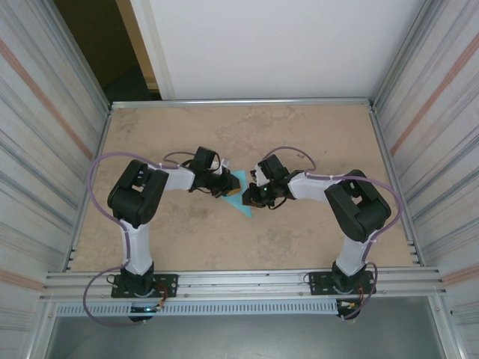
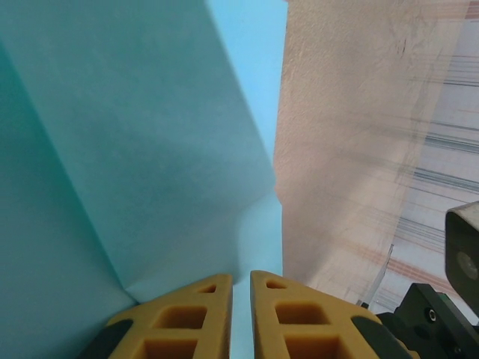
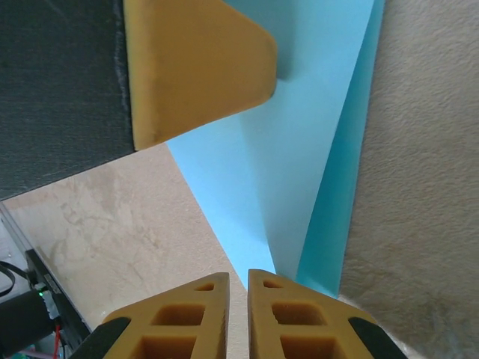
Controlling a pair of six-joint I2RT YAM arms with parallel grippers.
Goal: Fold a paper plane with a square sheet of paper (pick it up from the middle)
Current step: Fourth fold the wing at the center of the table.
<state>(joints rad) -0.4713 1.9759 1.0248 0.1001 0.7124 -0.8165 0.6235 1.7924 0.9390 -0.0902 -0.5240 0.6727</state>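
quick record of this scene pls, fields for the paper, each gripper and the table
blue paper: folded into a pointed, creased shape, mid-table between the two grippers
left gripper: jaws nearly together, blue paper in the narrow gap, not yet pinched
right gripper: jaws nearly together, bare table showing in the gap, the blue paper's point just beside one finger
table: beige, mottled surface
stage: folding under way, final shape cannot be told

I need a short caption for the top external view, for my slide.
Left pincer and right pincer meet at the folded blue paper in the middle of the table.
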